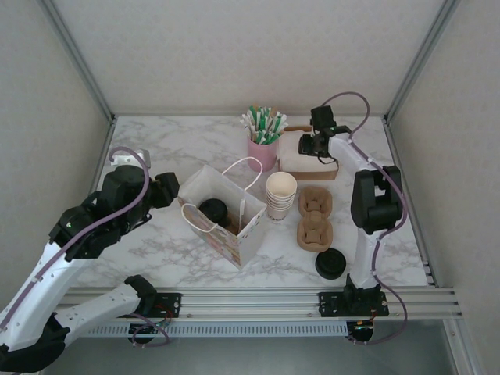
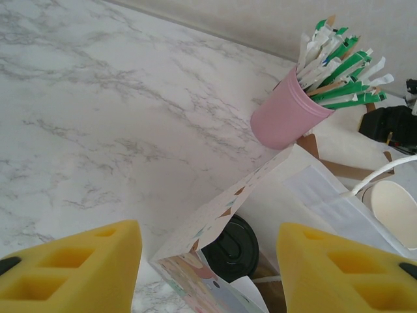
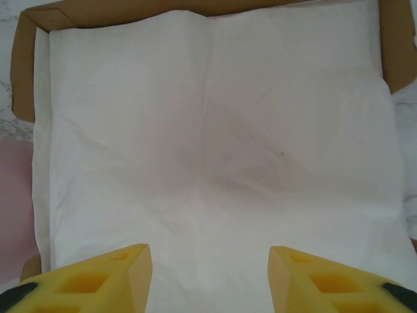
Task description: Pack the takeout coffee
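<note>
The bag's outer wall carries a print of small coloured triangles on a pale ground. I can read no lettering on it from here. It has white loop handles and stands open at the middle of the bench.

The coffee sits inside the bag, down near its floor. What shows of it is the round black lid with a raised rim, and the bag wall hides the cup under it.

My left end effector hangs at the bag's left side. Its yellow fingers are apart with nothing clamped, and the bag's top edge runs through the gap below them. My right end effector is at the far right of the bench, over a brown cardboard box. The box holds a flat white stack of napkins. Those fingers are spread too, with nothing between them.

Behind the bag a pink cup holds a bunch of sticks in white and green wrappers. Just right of the bag stands a nested stack of lidless cream cups. Beside the stack lie two brown pulp carriers, one behind the other and both empty. A loose black lid lies on the bench in front of them.
</note>
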